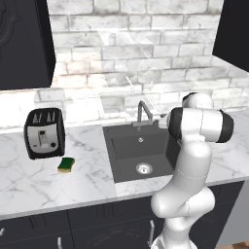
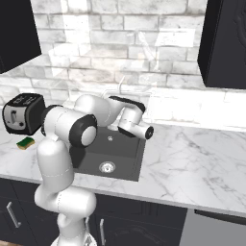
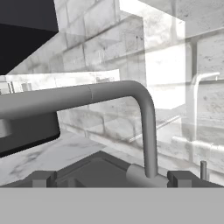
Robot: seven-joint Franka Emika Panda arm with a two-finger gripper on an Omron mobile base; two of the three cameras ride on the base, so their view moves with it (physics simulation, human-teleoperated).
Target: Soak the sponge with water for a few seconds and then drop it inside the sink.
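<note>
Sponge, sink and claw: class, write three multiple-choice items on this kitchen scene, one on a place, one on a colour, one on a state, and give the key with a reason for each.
1. Where does the sponge lie?
A. In the sink
B. On the counter in front of the toaster
C. On top of the toaster

2. What colour is the sink basin?
A. Dark grey
B. White
C. Bright silver

3. How does the claw stand?
A. Shut on the sponge
C. Shut on the tap
B. Open and holding nothing

Key: 1 B, the sponge rests on the marble counter just in front of the toaster. 2 A, the basin is dark grey against the pale counter. 3 B, in the hand view the fingertips stand wide apart near the tap, gripping nothing.
</note>
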